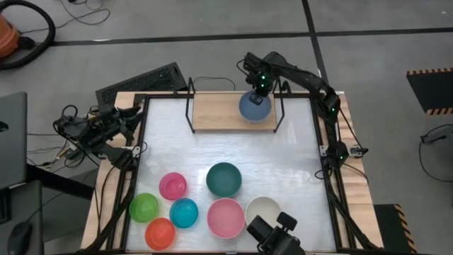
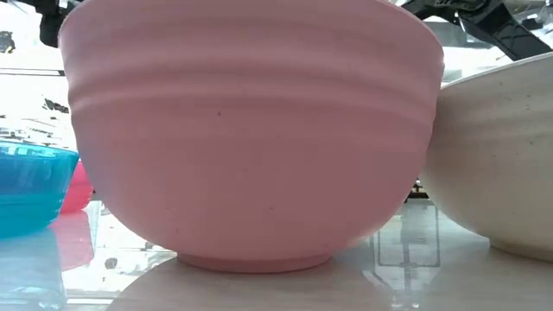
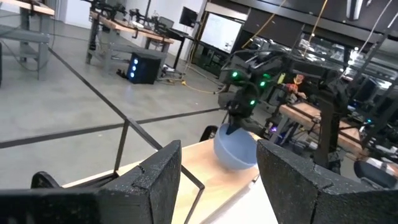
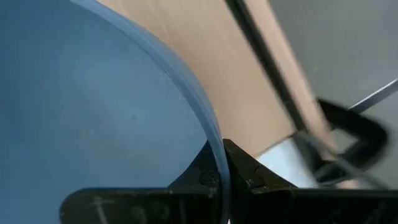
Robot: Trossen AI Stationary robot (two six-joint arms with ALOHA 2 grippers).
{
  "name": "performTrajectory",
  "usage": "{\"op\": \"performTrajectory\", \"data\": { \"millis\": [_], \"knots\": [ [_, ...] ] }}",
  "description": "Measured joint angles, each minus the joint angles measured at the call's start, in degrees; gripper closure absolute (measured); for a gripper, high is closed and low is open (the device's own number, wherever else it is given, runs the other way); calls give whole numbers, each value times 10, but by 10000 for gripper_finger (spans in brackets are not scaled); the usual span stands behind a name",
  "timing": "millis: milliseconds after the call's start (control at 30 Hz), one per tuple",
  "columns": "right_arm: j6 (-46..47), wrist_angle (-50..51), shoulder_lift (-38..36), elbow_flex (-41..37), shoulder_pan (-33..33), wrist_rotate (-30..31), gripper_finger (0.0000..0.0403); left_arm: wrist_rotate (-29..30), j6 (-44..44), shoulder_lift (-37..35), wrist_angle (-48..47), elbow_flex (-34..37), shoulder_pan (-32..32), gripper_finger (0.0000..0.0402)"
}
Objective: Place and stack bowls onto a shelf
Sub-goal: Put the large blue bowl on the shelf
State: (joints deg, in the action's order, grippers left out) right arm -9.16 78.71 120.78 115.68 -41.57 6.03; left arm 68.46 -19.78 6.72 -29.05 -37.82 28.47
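Note:
The grey-blue bowl (image 1: 255,106) is over the right end of the shelf (image 1: 216,111), a light-wood board with black wire uprights at both ends. My right gripper (image 1: 259,91) is above the bowl and shut on it; the left wrist view shows the same bowl (image 3: 235,149) low over the board. My left gripper (image 3: 217,168) waits open at the table's left edge (image 1: 131,122). Near the front edge, each on its base, stand the teal (image 1: 224,178), magenta (image 1: 173,185), green (image 1: 144,207), cyan (image 1: 184,212), orange (image 1: 160,233), pink (image 1: 226,217) and cream (image 1: 262,211) bowls. My right gripper holds the grey-blue bowl by its rim (image 4: 214,155), on the far side of the bowl. It is pinched with one finger (image 4: 196,177) inside and the other finger (image 4: 252,174) outside, coming from above and pointing down. Whether its base rests on the board, I cannot tell.
The right wire upright (image 1: 281,106) stands close beside the held bowl; the left upright (image 1: 190,106) is farther off. The shelf's left part is bare wood. In the low view the pink bowl (image 2: 251,130) and cream bowl (image 2: 501,164) fill the picture. A camera mount (image 1: 272,234) sits at the near edge.

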Motion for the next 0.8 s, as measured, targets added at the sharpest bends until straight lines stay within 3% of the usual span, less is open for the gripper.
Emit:
{"op": "performTrajectory", "data": {
  "millis": [200, 333, 800],
  "knots": [
    [-145, 3, -3, 46, -6, 0, 379, 2, -3, 0, 0, 0, 0, 207],
    [-222, 1, -3, 49, -19, -38, 379, 2, -3, 0, 0, 0, 0, 207],
    [-254, 2, 28, 50, -46, -76, 379, 28, 7, 0, 0, 0, 0, 207]
  ]
}}
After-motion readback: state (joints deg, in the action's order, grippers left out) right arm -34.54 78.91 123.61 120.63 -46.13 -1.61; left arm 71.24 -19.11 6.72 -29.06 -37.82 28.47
